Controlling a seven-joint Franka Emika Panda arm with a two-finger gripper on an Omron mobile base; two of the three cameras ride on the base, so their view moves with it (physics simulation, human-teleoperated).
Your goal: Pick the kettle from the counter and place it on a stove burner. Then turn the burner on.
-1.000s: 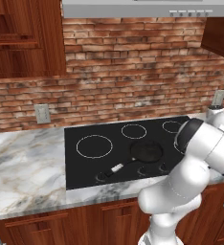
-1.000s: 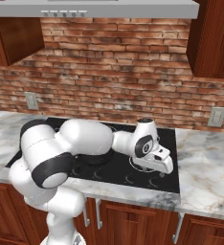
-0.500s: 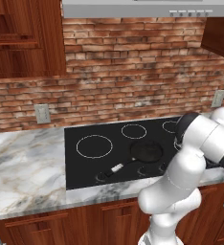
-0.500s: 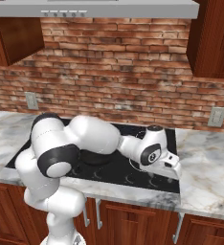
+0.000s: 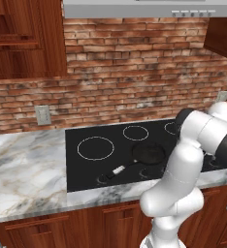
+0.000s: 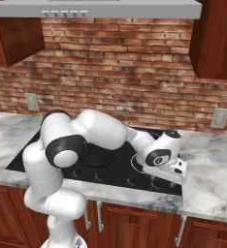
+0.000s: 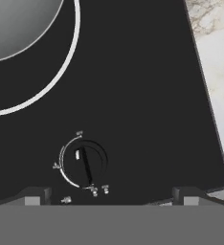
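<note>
Fingertips [image 7: 35,195] of the gripper [image 7: 111,197] stood wide apart at the bottom of the hand view, with nothing clamped between them. Just above them, nearer the left tip, a round black knob [image 7: 84,162] sat in the black glass cooktop [image 7: 142,95], with a small white mark near its top and a thin white arc along its left side.

Up and left of the knob a thick white burner ring [image 7: 68,72] curved across the glass. Inside it lay a smooth silver-grey rounded surface [image 7: 13,24] that looked like the kettle's body; its handle could not be made out. A strip of marble counter [image 7: 214,48] ran along the right edge.

From the right base view, the gripper [image 6: 176,169] hung low over the front right part of the cooktop [image 6: 110,174], close to the front edge, with the white arm reaching out to it from the left.

In the left base view, a black frying pan [image 5: 149,152] rested on the cooktop [image 5: 81,169], its handle pointing toward the front, right of the largest ring [image 5: 95,147]. Marble counter [image 5: 23,164] stretched to the left below a wall outlet [image 5: 42,115].
</note>
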